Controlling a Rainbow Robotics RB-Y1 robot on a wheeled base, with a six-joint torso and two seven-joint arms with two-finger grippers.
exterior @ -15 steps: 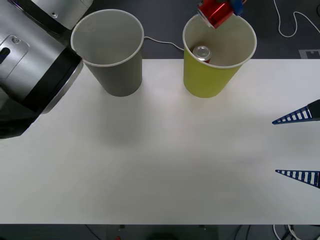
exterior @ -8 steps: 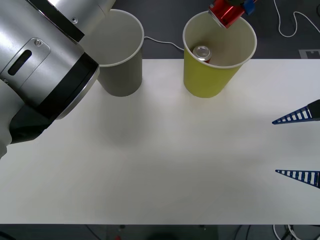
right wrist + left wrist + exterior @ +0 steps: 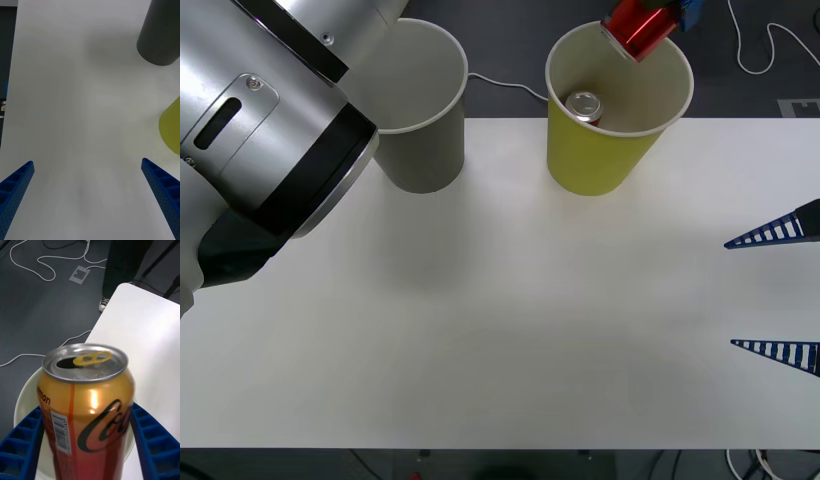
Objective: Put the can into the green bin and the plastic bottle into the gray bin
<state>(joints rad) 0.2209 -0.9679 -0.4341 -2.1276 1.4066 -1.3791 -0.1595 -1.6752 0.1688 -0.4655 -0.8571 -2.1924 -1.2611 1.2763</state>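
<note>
The left gripper point(image 3: 88, 442) reached over the yellow-green cup-shaped bin point(image 3: 600, 155) at one o'clock, clenched around the tilted red-and-gold drink can point(image 3: 639, 27). The right gripper point(image 3: 778, 290) idled spread at three o'clock.

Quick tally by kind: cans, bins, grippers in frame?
Cans: 2, the can held between the left gripper fingers over the green bin, and a silver-lidded can inside that bin.
Bins: 2, green bin and gray bin.
Grippers: 2, the left one and the right gripper, open over the table's right edge.
Total: 6.
</note>
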